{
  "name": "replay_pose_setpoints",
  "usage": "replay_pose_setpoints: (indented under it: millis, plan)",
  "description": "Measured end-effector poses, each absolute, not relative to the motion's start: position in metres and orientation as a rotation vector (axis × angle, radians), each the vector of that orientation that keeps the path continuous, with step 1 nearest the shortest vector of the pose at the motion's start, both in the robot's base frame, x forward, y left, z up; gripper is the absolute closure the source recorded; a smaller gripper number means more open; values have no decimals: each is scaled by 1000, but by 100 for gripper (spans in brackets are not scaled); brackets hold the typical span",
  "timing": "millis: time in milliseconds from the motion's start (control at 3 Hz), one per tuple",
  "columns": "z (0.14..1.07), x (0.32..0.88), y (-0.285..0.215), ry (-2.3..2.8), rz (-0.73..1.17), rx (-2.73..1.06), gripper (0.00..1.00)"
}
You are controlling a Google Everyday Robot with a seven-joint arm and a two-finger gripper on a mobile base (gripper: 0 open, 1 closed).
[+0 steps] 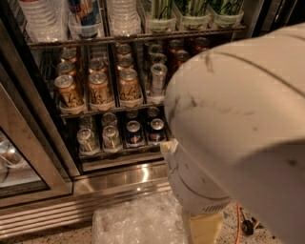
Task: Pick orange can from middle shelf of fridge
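Note:
The fridge (pixel 119 177) stands open in front of me. Its middle shelf (pixel 110 108) holds three lanes of orange cans; the front ones are at the left (pixel 68 93), the middle (pixel 98 89) and the right (pixel 128 86). A slim silver can (pixel 157 78) stands to their right, and red cans (pixel 177 51) sit behind it. My white arm (pixel 238 133) fills the right side of the camera view and hides the right end of the shelf. The gripper is partly in view.
Water bottles (pixel 43 19) and green bottles (pixel 193 9) stand on the rack above. Silver and dark blue cans (pixel 135 133) sit on the rack below. The glass door (pixel 14 162) is at the left. A crinkled clear plastic bundle (pixel 138 224) lies on the floor.

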State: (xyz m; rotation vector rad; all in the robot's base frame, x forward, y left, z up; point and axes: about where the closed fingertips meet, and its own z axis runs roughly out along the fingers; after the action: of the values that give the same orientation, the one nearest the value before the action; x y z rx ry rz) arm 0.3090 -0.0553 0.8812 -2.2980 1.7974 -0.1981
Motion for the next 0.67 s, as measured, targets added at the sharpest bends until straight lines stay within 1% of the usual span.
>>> replay_pose_setpoints:
  millis: [333,667]
  plan:
    - [881,309,-55,1797,-198,-2298,0]
    - [870,304,-51,1815,-42,-2257,0]
